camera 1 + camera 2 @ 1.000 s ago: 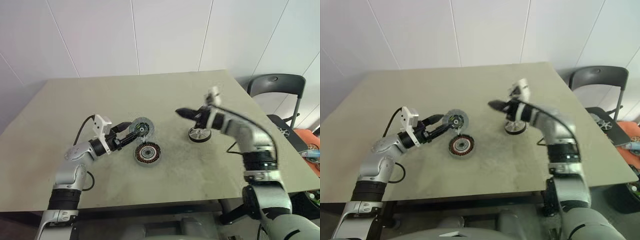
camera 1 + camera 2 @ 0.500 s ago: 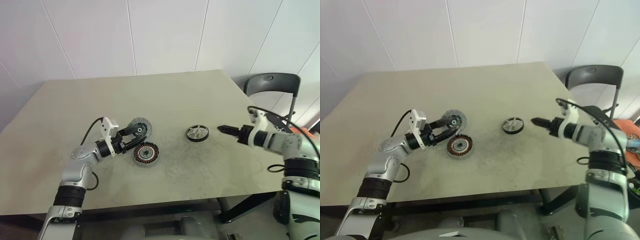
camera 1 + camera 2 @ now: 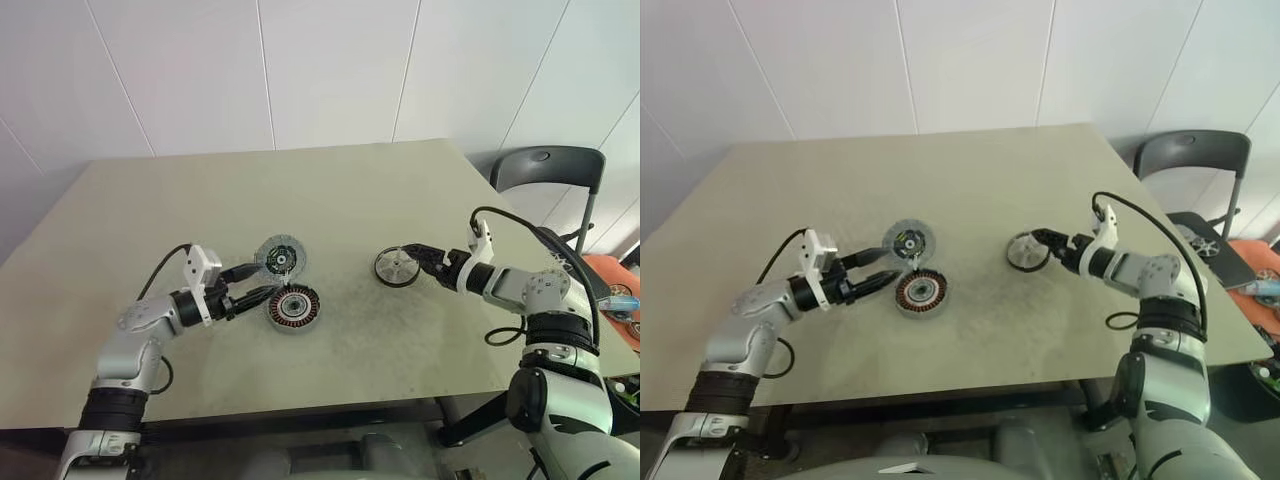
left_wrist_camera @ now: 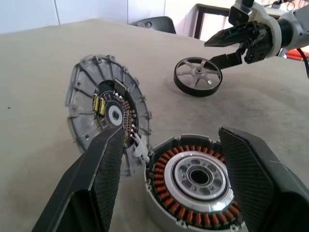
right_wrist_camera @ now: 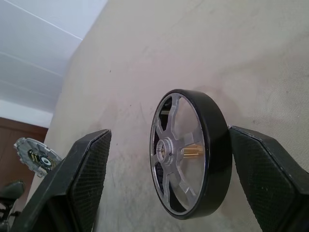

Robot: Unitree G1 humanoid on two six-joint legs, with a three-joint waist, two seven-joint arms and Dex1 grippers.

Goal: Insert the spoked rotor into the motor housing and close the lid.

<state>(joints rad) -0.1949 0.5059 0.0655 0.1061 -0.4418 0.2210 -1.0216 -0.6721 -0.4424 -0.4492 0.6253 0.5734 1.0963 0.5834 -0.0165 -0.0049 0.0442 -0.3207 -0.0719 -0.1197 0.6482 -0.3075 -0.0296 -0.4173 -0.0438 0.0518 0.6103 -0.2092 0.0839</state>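
Spoked rotor between parted right fingers (untouched); housing apart

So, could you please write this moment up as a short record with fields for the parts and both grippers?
surface: tan table
spoked rotor: lying flat on the table, not yet in the housing
motor housing: on the table, copper windings exposed
lid: tilted just behind the housing
left gripper: open, fingers short of the housing and above it
right gripper: open, fingers either side of the rotor, not closed on it
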